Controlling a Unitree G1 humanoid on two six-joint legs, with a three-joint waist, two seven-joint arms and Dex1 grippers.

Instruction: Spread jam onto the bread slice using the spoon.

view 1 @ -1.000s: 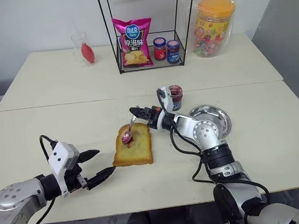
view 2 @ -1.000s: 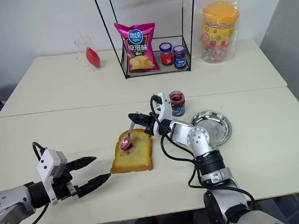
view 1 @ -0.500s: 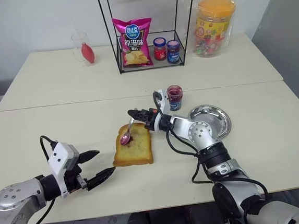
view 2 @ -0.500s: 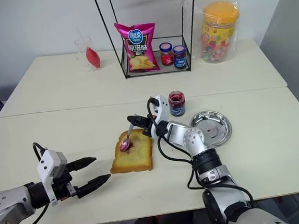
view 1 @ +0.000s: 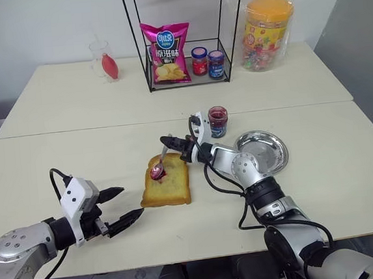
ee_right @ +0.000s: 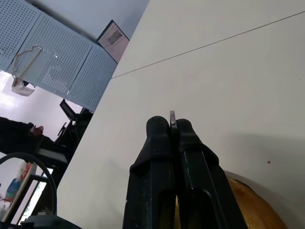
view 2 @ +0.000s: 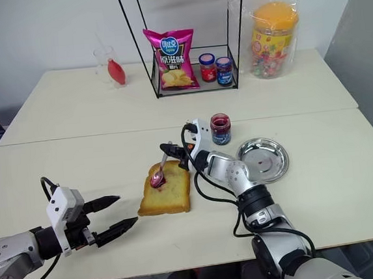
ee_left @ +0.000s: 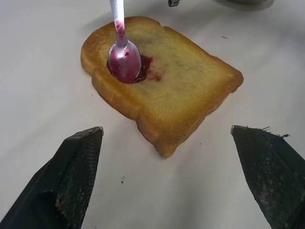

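Observation:
The bread slice (view 1: pixel 166 182) lies flat on the table in front of me, with a small smear of dark red jam (ee_left: pixel 148 70) near its far left corner. My right gripper (view 1: pixel 170 143) is shut on the thin handle of the spoon (view 1: pixel 158 169), whose jam-coated bowl rests on that corner of the bread slice (ee_left: pixel 181 90). The open jam jar (view 1: pixel 218 121) stands just behind the right arm. My left gripper (view 1: pixel 122 206) hovers open to the left of the bread, holding nothing, its fingers (ee_left: pixel 71 176) apart from the crust.
A round metal dish (view 1: pixel 262 151) sits right of the bread. At the back, a wire rack (view 1: pixel 185 48) holds a crisp bag and two capped jars. A sweets tub (view 1: pixel 267 31) stands to its right, a glass (view 1: pixel 102 59) to its left.
The spoon's bowl stays on the bread's far left corner. My right wrist has rolled slightly. The left gripper has not moved.

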